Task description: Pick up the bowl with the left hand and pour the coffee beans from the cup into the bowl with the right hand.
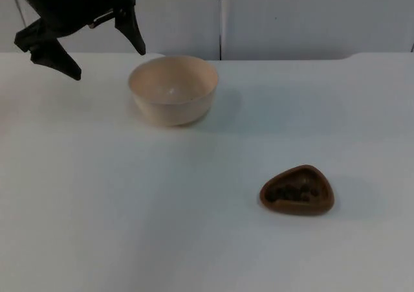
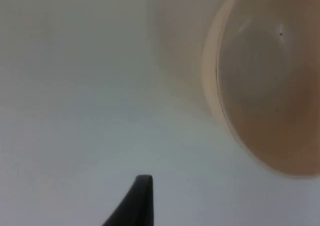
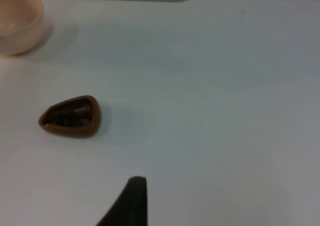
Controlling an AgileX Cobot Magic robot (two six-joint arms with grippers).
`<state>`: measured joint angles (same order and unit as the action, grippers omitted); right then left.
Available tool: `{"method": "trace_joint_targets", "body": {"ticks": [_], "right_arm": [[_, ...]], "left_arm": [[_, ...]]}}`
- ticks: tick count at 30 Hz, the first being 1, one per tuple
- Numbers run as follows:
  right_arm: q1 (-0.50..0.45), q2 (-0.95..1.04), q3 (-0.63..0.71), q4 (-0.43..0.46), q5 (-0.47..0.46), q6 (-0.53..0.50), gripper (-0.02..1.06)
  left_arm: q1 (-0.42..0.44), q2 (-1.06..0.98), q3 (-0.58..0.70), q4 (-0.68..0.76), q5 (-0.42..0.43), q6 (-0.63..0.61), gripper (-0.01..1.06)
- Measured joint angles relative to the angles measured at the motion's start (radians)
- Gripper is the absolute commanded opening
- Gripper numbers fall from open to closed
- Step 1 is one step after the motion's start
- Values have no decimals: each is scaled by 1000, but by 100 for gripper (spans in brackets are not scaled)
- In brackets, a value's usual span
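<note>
A cream bowl [image 1: 173, 88] stands upright and empty at the back left of the white table. My left gripper [image 1: 108, 64] hovers open just left of it, above the table, with nothing between its fingers; the bowl's rim [image 2: 220, 100] looms close in the left wrist view. A brown, rounded-triangle cup [image 1: 297, 190] holding dark coffee beans sits toward the front right. My right gripper [image 3: 160, 208] waits open some way from the cup [image 3: 70, 117], with the bowl [image 3: 17, 23] farther off.
The white table [image 1: 194, 227] ends at a grey partition wall [image 1: 291, 13] just behind the bowl. A wide stretch of bare table top lies between bowl and cup.
</note>
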<state>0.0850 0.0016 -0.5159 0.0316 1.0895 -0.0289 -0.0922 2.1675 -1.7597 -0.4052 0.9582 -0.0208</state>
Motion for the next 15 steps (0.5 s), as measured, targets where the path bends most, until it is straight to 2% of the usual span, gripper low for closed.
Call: {"method": "trace_joint_targets", "body": {"ticks": [5, 15], "right_arm": [[0, 0, 0, 0, 0, 0, 105], [0, 0, 0, 0, 0, 0, 105]], "left_arm": [[0, 79, -97, 9, 32, -60, 105], [0, 169, -152, 11, 34, -141, 102]]}}
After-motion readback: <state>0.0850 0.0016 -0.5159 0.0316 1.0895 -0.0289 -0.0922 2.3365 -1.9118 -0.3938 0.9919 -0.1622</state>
